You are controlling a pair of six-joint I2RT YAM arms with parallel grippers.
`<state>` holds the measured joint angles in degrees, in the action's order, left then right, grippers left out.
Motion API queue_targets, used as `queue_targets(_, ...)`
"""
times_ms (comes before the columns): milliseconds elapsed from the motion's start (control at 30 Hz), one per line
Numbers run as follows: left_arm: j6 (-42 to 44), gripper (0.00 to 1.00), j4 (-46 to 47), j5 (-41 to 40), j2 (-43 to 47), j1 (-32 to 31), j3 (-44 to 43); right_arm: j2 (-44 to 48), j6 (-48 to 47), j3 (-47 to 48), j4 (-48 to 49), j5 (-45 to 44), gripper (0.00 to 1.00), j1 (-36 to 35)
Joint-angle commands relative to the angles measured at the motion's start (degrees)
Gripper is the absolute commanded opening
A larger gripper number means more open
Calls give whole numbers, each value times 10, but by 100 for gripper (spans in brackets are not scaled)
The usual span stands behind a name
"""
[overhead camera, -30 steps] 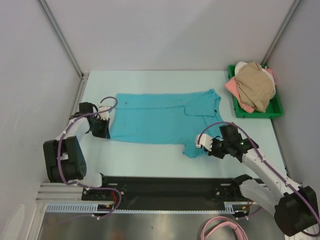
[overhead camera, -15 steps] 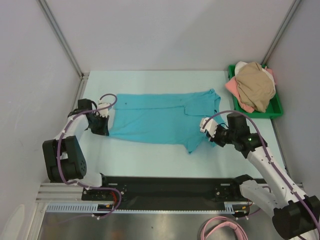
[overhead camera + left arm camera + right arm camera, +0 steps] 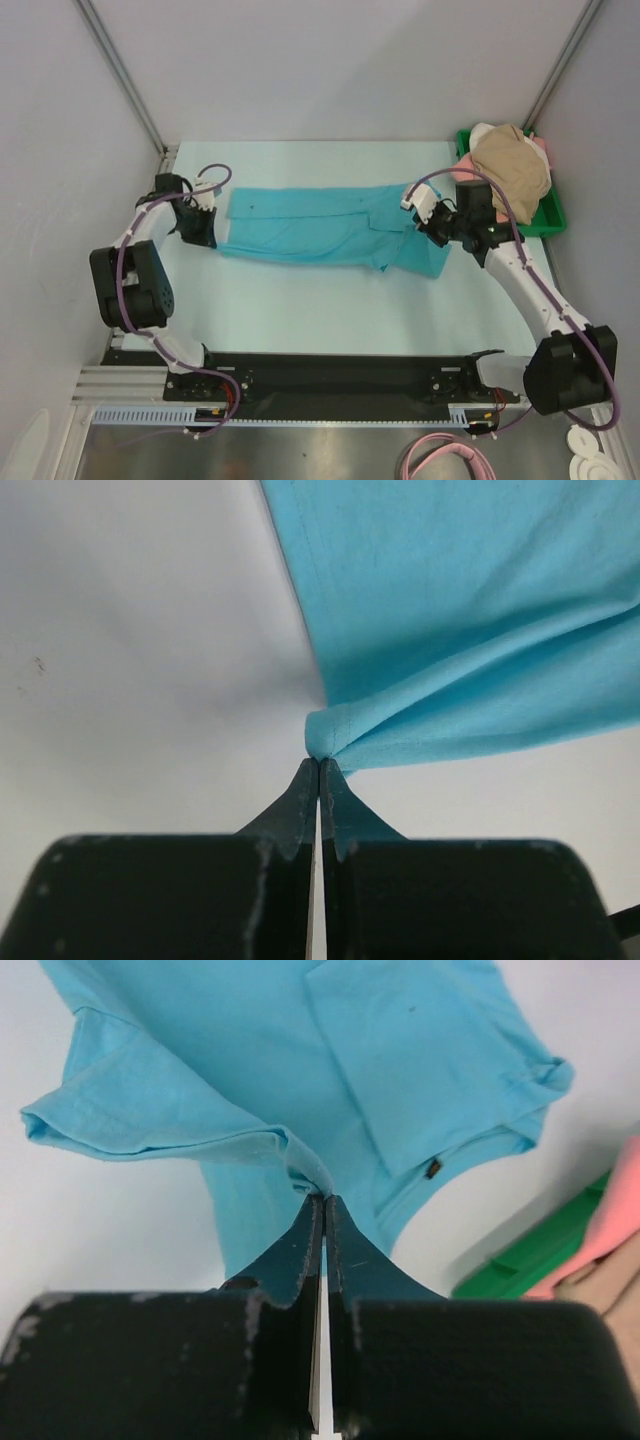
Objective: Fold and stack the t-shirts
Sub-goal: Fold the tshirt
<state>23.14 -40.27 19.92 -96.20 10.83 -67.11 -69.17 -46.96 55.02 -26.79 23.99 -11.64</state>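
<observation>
A teal t-shirt point(image 3: 320, 228) lies across the middle of the table, its near half folded over toward the back. My left gripper point(image 3: 205, 228) is shut on its left hem corner, seen pinched in the left wrist view point(image 3: 322, 742). My right gripper point(image 3: 428, 218) is shut on the shirt's right edge near the collar, with cloth bunched at the tips in the right wrist view point(image 3: 318, 1185). The shirt's sleeve and a small dark label point(image 3: 432, 1169) show beyond the tips. Tan point(image 3: 510, 170), pink point(image 3: 468, 172) and white shirts lie heaped in the tray.
A green plastic tray point(image 3: 548, 222) stands at the back right, next to my right arm, and shows in the right wrist view point(image 3: 520, 1250). Grey walls close in the table on the left, back and right. A black rail runs along the near edge.
My right gripper has carried the shirt's near right corner up and back toward the collar. My left gripper has moved back a little with the hem. The shirt is now narrower front to back.
</observation>
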Motion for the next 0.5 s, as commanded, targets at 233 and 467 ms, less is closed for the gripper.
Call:
queue_targets(233,-16,0,-13,0,-79,-42,-131,-128,24,132,83,-2,0,24)
queue_targets(467,-27,0,-23,-17,-141,-43,-229,-234,28,214,102,-5,0,36)
